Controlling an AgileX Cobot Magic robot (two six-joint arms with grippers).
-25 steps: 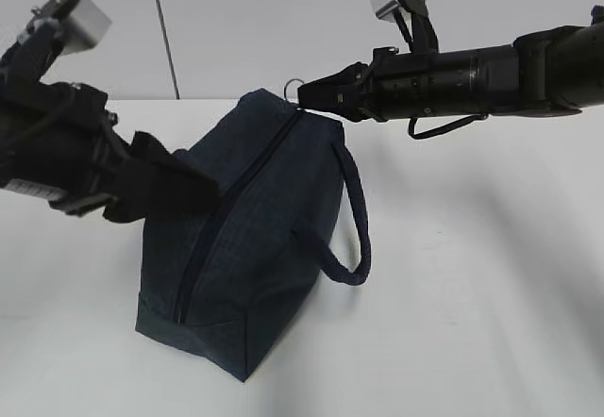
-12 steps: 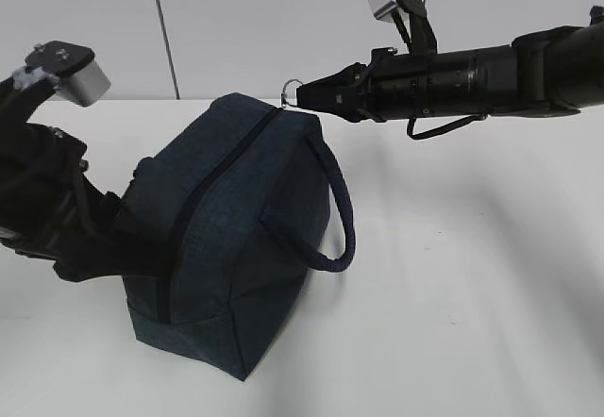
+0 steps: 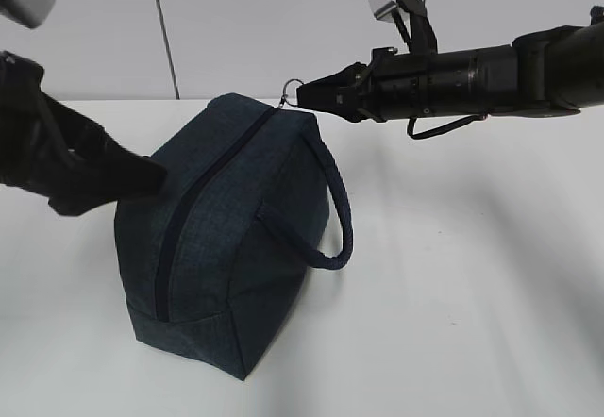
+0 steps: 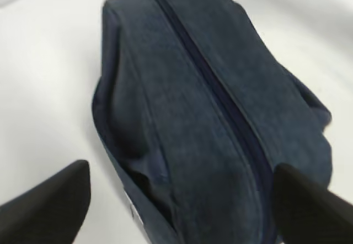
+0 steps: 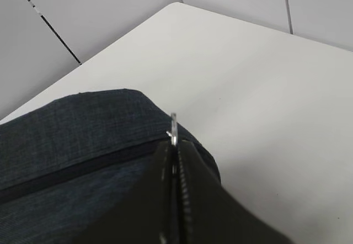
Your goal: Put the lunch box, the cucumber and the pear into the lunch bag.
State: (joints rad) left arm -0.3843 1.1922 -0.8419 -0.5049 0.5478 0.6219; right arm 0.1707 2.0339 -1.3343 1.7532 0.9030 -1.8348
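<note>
Exterior: dark navy fabric lunch bag, zipped, centre frame on white table; right gripper clamped on metal ring pull at upper centre. Left wrist: left gripper spread wide at lower edge, fingers either side of bag, holding nothing. Right wrist: pinched fingers at ring, lower centre.

One lunch bag, two hands, left hand and right hand.

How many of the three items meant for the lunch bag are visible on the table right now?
0. No lunch box, cucumber or pear shows in any view; only the zipped lunch bag stands on the table. They may be hidden inside it or out of frame.
</note>
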